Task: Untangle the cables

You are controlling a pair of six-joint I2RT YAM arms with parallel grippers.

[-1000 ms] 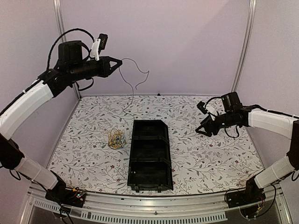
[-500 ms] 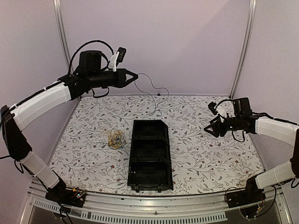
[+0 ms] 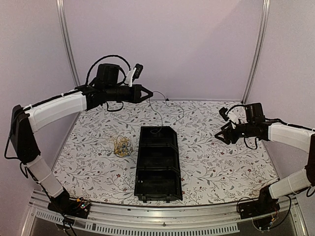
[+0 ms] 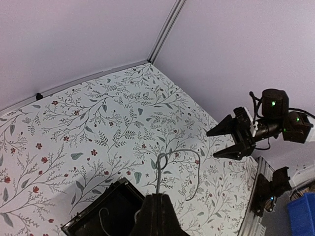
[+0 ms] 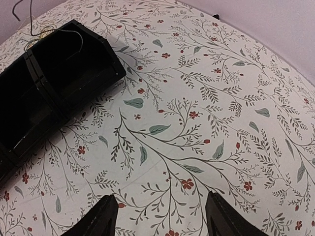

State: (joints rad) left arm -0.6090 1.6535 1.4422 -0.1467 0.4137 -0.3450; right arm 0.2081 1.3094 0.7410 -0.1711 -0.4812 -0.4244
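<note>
Worktop (image 3: 221, 162): flat surface under a white cloth printed with green leaves and small red flowers.
Tray (image 3: 157, 169): black and oblong, with three compartments in a row from near to far. It stands on the middle of the worktop.
Cables (image 3: 122, 145): small tangled bunch of yellow and dark wires. It lies on the cloth near the tray's left side, clear of it.

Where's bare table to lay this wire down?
Widest free patch: the table between the tray and the right gripper. Also the near-left corner, in front of the yellow bunch. Crowded: the tray's far end, where the wire from the left gripper dangles.
</note>
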